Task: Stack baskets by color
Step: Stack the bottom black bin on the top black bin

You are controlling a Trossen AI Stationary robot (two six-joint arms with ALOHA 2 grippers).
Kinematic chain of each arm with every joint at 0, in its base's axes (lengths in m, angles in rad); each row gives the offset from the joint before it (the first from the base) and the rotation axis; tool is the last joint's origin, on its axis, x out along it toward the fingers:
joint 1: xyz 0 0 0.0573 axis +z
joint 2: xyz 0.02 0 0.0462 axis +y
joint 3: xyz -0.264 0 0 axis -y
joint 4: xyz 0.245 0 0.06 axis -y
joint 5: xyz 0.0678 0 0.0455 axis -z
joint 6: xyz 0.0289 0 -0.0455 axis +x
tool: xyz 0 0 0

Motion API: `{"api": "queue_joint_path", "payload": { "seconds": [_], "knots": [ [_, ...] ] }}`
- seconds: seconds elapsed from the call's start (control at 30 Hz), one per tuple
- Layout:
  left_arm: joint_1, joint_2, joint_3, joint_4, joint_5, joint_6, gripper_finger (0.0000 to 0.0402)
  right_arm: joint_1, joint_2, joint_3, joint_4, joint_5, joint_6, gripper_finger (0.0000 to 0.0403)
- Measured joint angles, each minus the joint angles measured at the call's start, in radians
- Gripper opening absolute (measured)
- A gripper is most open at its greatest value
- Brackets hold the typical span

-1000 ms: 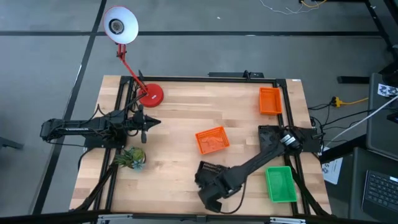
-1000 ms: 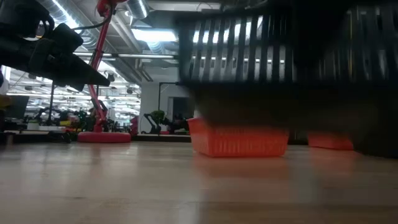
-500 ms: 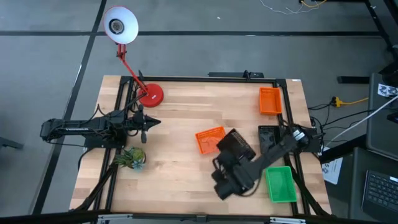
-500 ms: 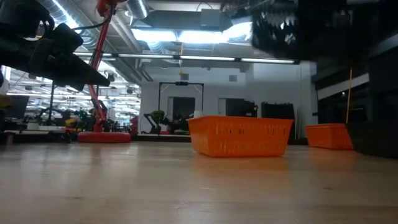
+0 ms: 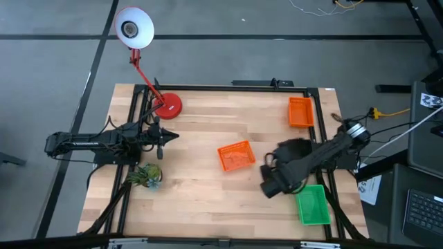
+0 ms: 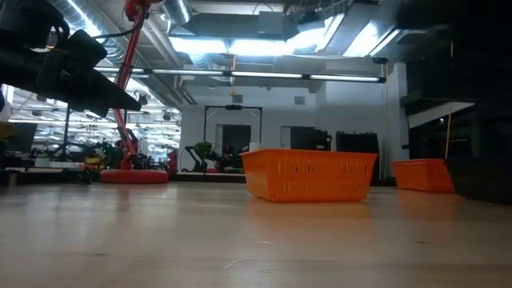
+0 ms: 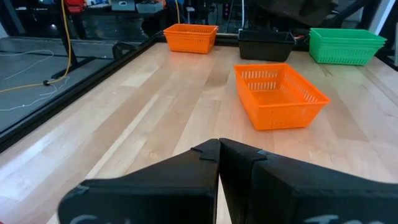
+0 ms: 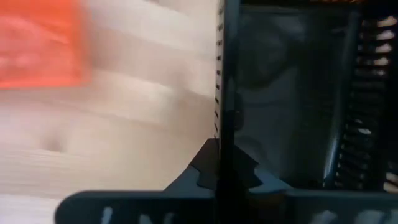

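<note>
My right gripper point(image 5: 282, 164) is shut on a black mesh basket point(image 5: 292, 147) and holds it over the right side of the table, at the spot of another black basket point(image 7: 266, 45). An orange basket point(image 5: 235, 155) rests on its base at mid-table. A second orange basket point(image 5: 300, 112) sits at the far right, and a green basket point(image 5: 313, 204) at the near right. My left gripper point(image 5: 168, 135) stays shut and touches nothing at the table's left side. My right gripper pinches one side wall of the black basket point(image 8: 224, 93) between its two fingers. The fingers slant down from the table's right side. The basket is lifted clear of the table and tilted, with its mesh inside point(image 8: 292, 93) turned toward the wrist camera.
A red round lamp base point(image 5: 168, 105) stands at the far left and a small green plant point(image 5: 147, 174) at the near left. Bare wood lies between the plant and the middle orange basket. Black frame rails point(image 5: 325, 173) run along the table's sides.
My right gripper has carried the black basket from the near edge toward the table's far right, rising and rolling its wrist. The basket has turned about and now hangs by the other black basket. The low view has cleared as it left.
</note>
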Motion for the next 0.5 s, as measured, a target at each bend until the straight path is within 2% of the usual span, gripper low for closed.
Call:
{"api": "queue_joint_path", "payload": {
  "seconds": [0.13,0.33,0.43,0.5],
  "knots": [
    [0.0,0.0,0.0,0.0,0.0,0.0,0.0,0.006,-0.107,-0.167,-0.005,-0.111,0.124,0.0],
    [0.0,0.0,0.0,-0.001,0.0,0.0,0.0,-0.019,-0.16,-0.283,0.022,-0.06,0.135,0.0],
    [0.0,0.0,0.0,-0.001,0.0,0.0,0.0,-0.059,-0.161,-0.317,0.036,-0.072,0.084,0.0],
    [0.0,0.0,0.0,-0.001,0.0,0.0,0.0,-0.082,-0.161,-0.344,0.111,-0.089,0.039,0.0]
  ]
}}
